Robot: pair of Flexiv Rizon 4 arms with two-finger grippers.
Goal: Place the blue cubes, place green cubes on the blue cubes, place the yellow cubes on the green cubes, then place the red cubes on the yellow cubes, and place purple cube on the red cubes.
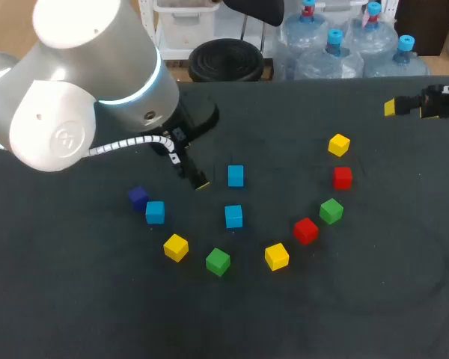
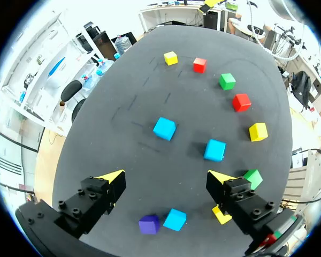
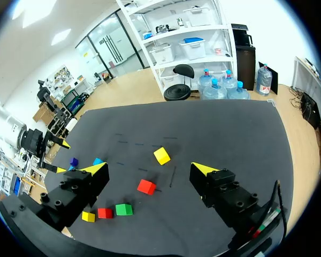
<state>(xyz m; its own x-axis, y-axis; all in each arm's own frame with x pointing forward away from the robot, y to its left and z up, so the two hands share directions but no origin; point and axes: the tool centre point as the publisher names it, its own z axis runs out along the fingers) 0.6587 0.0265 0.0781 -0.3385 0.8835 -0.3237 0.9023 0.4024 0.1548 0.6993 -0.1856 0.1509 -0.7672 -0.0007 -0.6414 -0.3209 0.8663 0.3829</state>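
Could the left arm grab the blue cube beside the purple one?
Probably yes. Its fingers stand open close to the blue cube, nothing lies on it, though the purple cube beside it might crowd one finger.

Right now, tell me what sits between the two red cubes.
A green cube sits between them, apart from both the far red cube and the near red cube. The head view shows it plainly; the left wrist view agrees.

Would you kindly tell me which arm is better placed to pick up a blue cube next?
Left. The left gripper hangs open with blue cubes just ahead of it; the right gripper, also open, sits near the table's far right edge, well away from them.
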